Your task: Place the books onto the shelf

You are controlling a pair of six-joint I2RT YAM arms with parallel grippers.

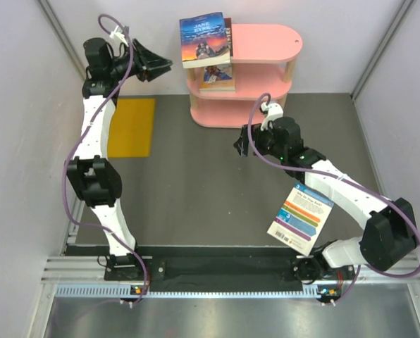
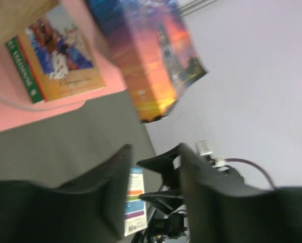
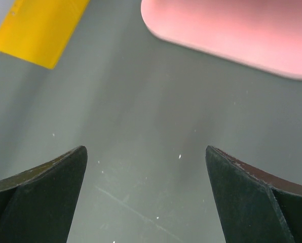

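The pink shelf [image 1: 266, 44] stands at the far wall. A blue sunset book [image 1: 205, 41] lies on the left end of its top board, overhanging the edge, with a dark red book [image 1: 228, 32] under it. A green-spined book with a cartoon cover [image 1: 218, 77] lies on the middle board. A white colour-striped book [image 1: 301, 217] lies on the floor by the right arm. My left gripper [image 1: 164, 65] hangs raised just left of the shelf, jaws partly apart, holding nothing. My right gripper [image 1: 239, 146] hovers open over bare floor in front of the shelf.
A flat yellow-orange rectangle [image 1: 132, 127] lies on the floor left of the shelf. Grey walls close in the floor on the left, right and far sides. The right wrist view shows the shelf's bottom board [image 3: 232, 30] ahead and the yellow rectangle [image 3: 39, 25] at upper left.
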